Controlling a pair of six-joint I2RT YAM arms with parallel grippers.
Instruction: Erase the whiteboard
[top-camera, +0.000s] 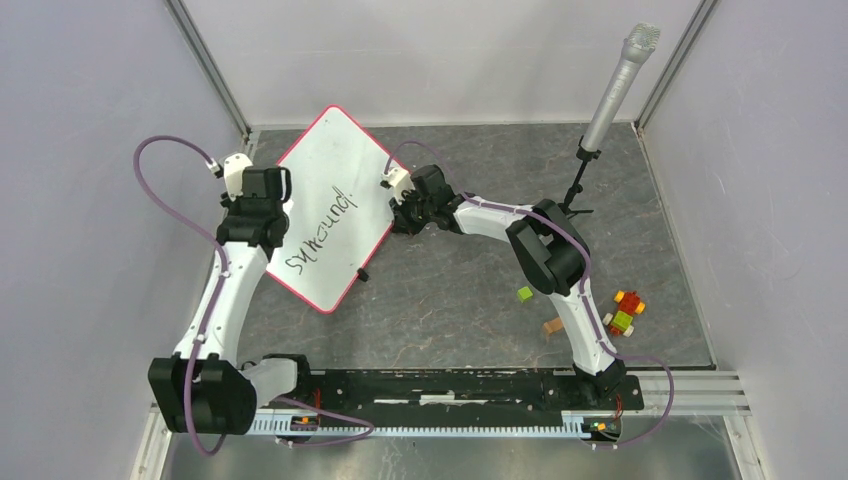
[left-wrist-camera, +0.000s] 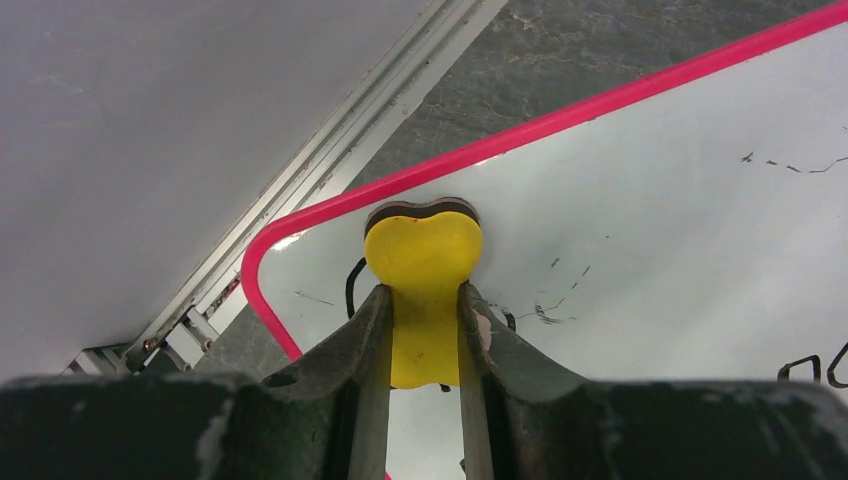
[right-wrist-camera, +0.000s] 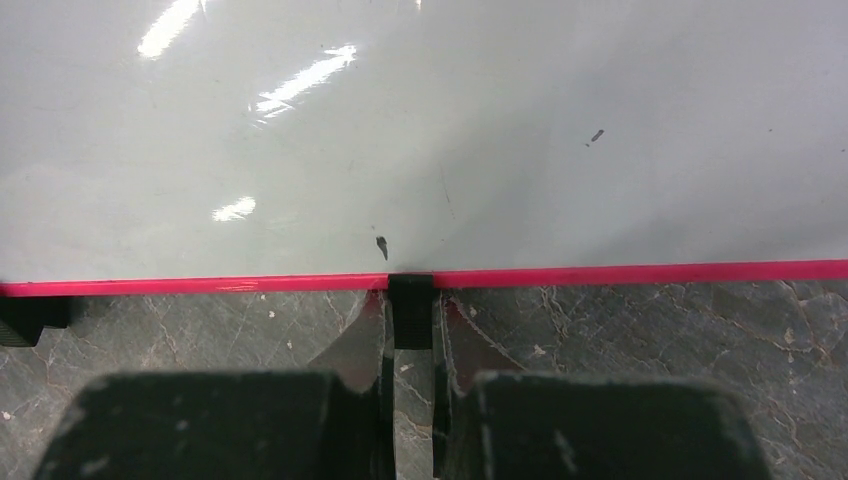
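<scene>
The left arm (top-camera: 215, 300) rises from its base at the near left and reaches toward the far side, its wrist bent downward. The left gripper (left-wrist-camera: 425, 310) is closed on the yellow eraser (left-wrist-camera: 423, 250), both fingers (left-wrist-camera: 365, 340) pressed against its narrow stem. The right arm (top-camera: 560, 270) extends from the near right base, elbow raised and forearm folded leftward toward mid-scene. The right gripper (right-wrist-camera: 411, 322) sits low, its jaws clamped on a black edge clip (right-wrist-camera: 411, 290) of the whiteboard (right-wrist-camera: 400, 120).

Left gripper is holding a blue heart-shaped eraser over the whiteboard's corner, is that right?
No, the eraser is yellow, not blue; the left wrist view shows it. The left gripper does hold it over the corner of the whiteboard.
</scene>
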